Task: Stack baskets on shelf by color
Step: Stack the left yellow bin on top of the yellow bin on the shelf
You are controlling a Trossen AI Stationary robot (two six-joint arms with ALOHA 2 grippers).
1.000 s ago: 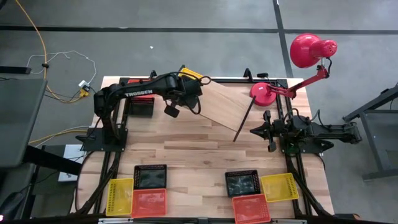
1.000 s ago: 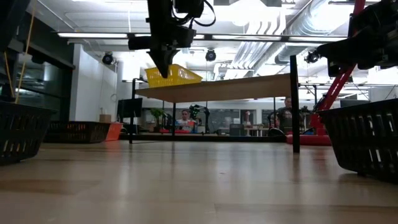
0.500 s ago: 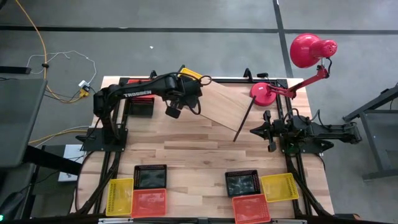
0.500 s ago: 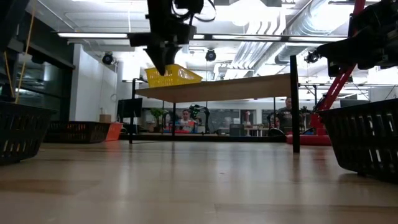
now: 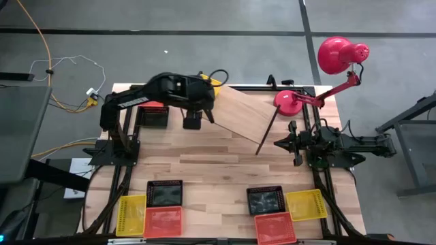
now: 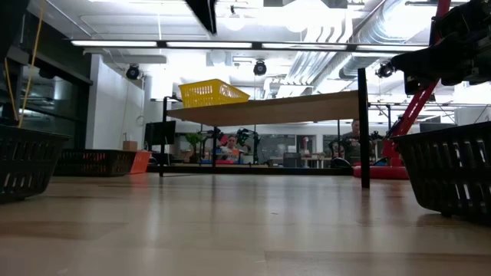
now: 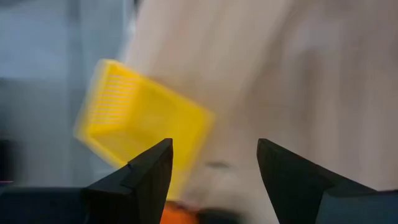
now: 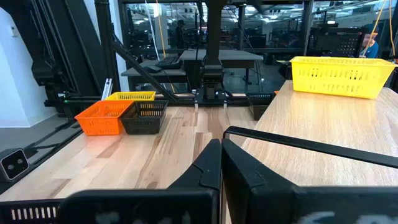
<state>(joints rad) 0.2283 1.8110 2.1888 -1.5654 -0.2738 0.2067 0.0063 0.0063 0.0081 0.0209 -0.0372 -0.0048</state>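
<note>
Left gripper (image 5: 193, 122) hangs empty above the tabletop just off the shelf's left end, its two dark fingers (image 7: 140, 177) spread well apart with nothing between them. At about one o'clock from it, a yellow basket (image 5: 210, 81) sits upright on the far left end of the shelf (image 5: 242, 112), partly hidden under the left arm in the overhead view; from table height the same basket (image 6: 212, 93) stands clear on the board, touching nothing else. At nine o'clock from the gripper, a black basket (image 5: 154, 116) lies on the wooden table (image 5: 218, 167) beside the arm's base, with an orange-red basket (image 5: 151, 105) just behind it.

Right gripper (image 5: 295, 143) waits at the table's right edge, at about three o'clock from the shelf's near leg, its fingers (image 8: 208, 168) pressed together and holding nothing. A red desk lamp (image 5: 327, 75) stands behind it at the far right corner.

Along the near edge, toward six o'clock, two groups of baskets rest on the table. The left group has a black basket (image 5: 164, 193), a yellow one (image 5: 131, 214) and an orange-red one (image 5: 163, 222) packed side by side. The right group has a black basket (image 5: 265, 200), a yellow one (image 5: 306, 204) and an orange-red one (image 5: 275, 227), also touching.
</note>
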